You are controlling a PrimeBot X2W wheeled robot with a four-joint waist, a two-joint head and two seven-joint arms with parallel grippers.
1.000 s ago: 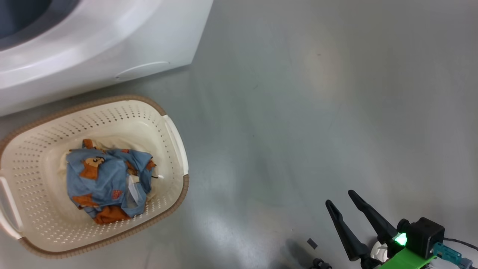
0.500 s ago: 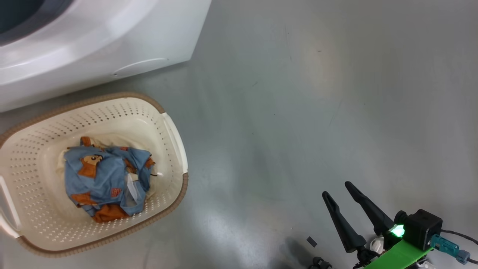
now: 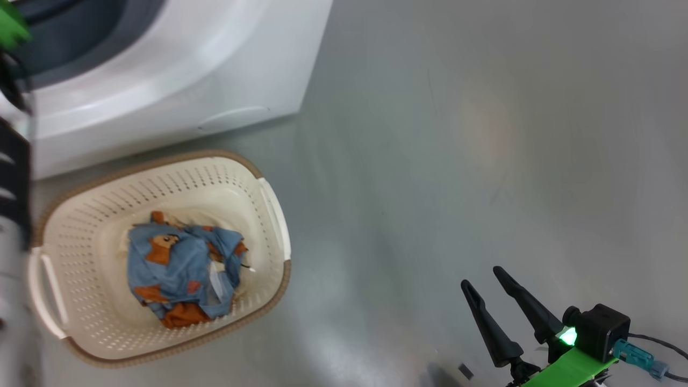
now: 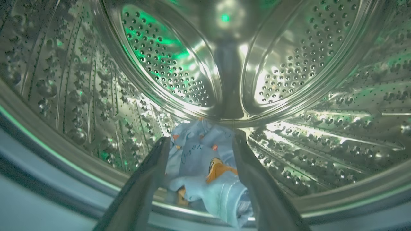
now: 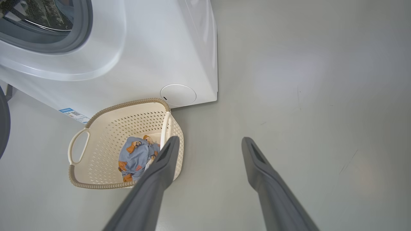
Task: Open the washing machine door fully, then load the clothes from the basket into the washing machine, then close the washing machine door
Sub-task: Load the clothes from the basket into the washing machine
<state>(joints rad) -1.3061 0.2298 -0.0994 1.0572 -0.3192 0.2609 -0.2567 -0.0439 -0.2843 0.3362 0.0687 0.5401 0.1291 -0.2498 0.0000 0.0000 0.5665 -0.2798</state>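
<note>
On the left gripper [image 4: 201,137], fingers spread wide, reaching into the steel drum [image 4: 167,64] and pointing toward its back wall. Between those fingers, a light blue garment [image 4: 205,166] with orange-brown print, crumpled low in the drum near the front lip. Its edges up against both fingers in the left wrist view; touching or not, impossible to tell. Green glow on the perforated steel all around.

On the right gripper [image 3: 481,277], fingers likewise spread, pinching nothing, hovering above the bare grey floor [image 3: 457,161]. A small green light lit at its base. Well apart from the basket [image 3: 177,156].

Further out, the cream basket standing on the floor just in front of the washing machine [image 3: 188,70], one white handle toward each end. Inside, on the bottom, the clothes [image 3: 177,263]: a small crumpled bundle, light blue with orange-brown cartoon figures.

Seen from the right wrist, the basket's far corner close under a round white cap [image 5: 178,95] low on the machine's front. A blue label [image 5: 72,114] at the lower edge behind the basket's rim. Higher up, a grey gasket [image 5: 80,32] ringing the uncovered opening, with steel visible inside.
</note>
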